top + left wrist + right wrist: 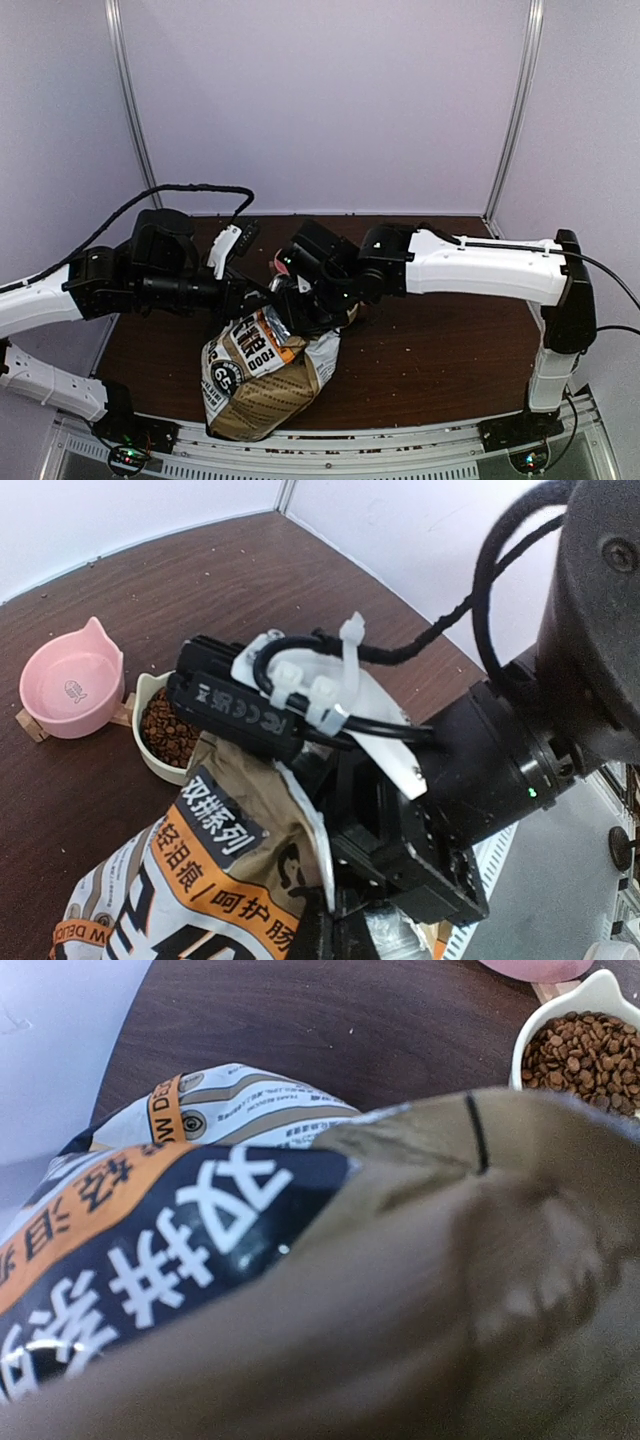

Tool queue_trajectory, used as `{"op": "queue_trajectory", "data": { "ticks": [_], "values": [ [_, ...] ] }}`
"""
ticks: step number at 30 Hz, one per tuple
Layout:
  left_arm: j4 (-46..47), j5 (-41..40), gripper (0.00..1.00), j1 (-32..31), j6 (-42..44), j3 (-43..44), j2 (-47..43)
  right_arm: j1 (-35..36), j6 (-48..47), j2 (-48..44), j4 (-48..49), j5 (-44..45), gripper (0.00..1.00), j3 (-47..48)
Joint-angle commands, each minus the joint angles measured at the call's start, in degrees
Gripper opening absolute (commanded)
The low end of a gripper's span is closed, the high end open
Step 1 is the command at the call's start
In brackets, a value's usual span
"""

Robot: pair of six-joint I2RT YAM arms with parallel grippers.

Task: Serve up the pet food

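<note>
The pet food [168, 727] is a heap of brown kibble in a cream bowl [141, 698]; it also shows in the right wrist view [587, 1052]. The printed bag [262, 375] stands at the table's front, its top open. My left gripper [336, 927] is shut on the bag's torn white rim [312, 825] and holds it up. My right gripper [312, 310] pinches the bag's wall near the top. In the right wrist view the bag's brown side [400, 1290] fills the frame. No scoop shows.
An empty pink cat-shaped bowl [72, 680] stands beside the cream bowl, further from the bag. Loose kibble crumbs [425, 340] lie scattered on the brown table. White walls close the back and sides. A black cable [170, 192] loops over the left arm.
</note>
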Motion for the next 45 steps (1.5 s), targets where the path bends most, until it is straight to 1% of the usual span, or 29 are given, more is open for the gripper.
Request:
{"op": "queue_trajectory", "data": {
  "ticks": [1, 6, 9, 14, 19, 26, 30, 33, 40, 45],
  "values": [
    [9.6, 2.8, 0.00, 0.3, 0.2, -0.2, 0.2, 0.2, 6.8, 2.3, 23.1, -13.6, 0.00, -6.9],
    [11.0, 3.9, 0.00, 0.3, -0.5, -0.3, -0.1, -0.3, 8.9, 1.6, 31.1, -17.8, 0.00, -8.8],
    [8.9, 1.3, 0.00, 0.3, -0.5, -0.4, -1.2, -0.7, 10.3, 0.3, 37.6, -20.1, 0.00, -11.0],
    [5.4, -3.2, 0.00, 0.3, -0.8, -0.7, -4.9, -1.5, 11.0, -3.5, 40.3, -20.9, 0.00, -12.9],
    [0.8, -6.5, 0.00, 0.4, 0.0, 0.6, -9.1, -2.4, 12.9, -10.0, 43.7, -20.9, 0.00, -17.4],
    [-6.0, -10.1, 0.00, 0.5, -0.1, 2.1, -13.2, -3.4, 17.4, -17.6, 49.8, -19.5, 0.00, -26.8],
    [-7.0, -11.3, 0.00, 0.5, -0.4, 1.9, -15.8, -3.9, 20.1, -20.9, 53.7, -18.5, 0.00, -31.5],
    [-7.1, -11.3, 0.00, 0.5, -0.4, 1.6, -17.3, -4.4, 21.2, -22.6, 54.9, -17.4, 0.00, -34.1],
    [-8.4, -11.7, 0.00, 0.5, -0.3, 1.4, -18.9, -5.6, 27.2, -25.6, 62.1, -16.0, 0.00, -40.3],
    [-8.9, -12.0, 0.00, 0.6, -0.4, 1.5, -19.6, -5.9, 30.7, -27.6, 64.1, -14.4, 0.00, -43.2]
  ]
}}
